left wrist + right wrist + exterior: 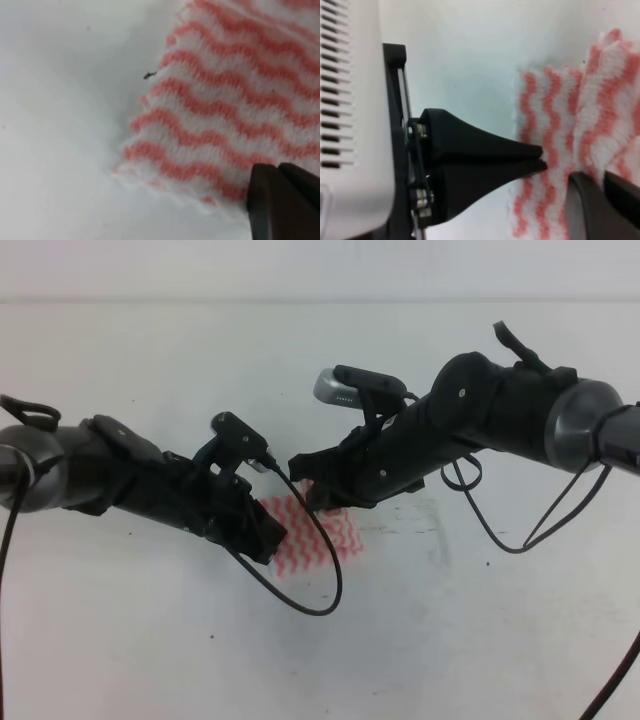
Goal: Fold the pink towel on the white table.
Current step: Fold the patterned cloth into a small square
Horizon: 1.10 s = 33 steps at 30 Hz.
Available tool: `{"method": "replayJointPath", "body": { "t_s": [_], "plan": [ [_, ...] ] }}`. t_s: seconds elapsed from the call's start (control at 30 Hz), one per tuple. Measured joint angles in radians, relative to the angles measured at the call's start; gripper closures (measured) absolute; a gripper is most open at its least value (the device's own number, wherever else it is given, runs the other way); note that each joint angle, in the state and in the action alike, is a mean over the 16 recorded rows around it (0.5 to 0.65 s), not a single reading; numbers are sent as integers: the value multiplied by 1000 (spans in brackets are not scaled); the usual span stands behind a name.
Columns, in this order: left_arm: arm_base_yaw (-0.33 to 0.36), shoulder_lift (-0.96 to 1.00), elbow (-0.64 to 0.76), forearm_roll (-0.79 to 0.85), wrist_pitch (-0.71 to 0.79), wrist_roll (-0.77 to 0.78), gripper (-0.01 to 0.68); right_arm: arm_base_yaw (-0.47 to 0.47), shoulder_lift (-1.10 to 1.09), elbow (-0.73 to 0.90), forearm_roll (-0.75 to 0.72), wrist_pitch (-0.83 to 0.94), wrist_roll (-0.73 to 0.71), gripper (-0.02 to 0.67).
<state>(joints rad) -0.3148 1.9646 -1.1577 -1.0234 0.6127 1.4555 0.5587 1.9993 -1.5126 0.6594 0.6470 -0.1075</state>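
The pink towel (325, 532) lies on the white table (460, 640) between both arms, largely covered by them. My left gripper (270, 538) comes in from the left with its jaws closed on the towel's left edge. The right wrist view shows this gripper (540, 158) with its two black fingers pressed together over the towel (600, 110). In the left wrist view only its dark tips (278, 175) show, at the lower border of the towel (235, 100). My right gripper (306, 494) reaches in from the right; its fingers (590, 205) are together on the cloth, where a raised fold runs.
A loose black cable (320, 590) hangs from the left arm and loops over the table just in front of the towel. Another cable (520, 540) droops from the right arm. A small dark speck (149, 75) sits beside the towel's edge.
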Motion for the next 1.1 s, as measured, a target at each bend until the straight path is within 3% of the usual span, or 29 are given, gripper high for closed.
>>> {"method": "replayJointPath", "body": {
  "t_s": [1.1],
  "plan": [
    [1, 1, 0, 3, 3, 8, 673, 5, 6, -4, 22, -9, -8, 650]
  ]
}}
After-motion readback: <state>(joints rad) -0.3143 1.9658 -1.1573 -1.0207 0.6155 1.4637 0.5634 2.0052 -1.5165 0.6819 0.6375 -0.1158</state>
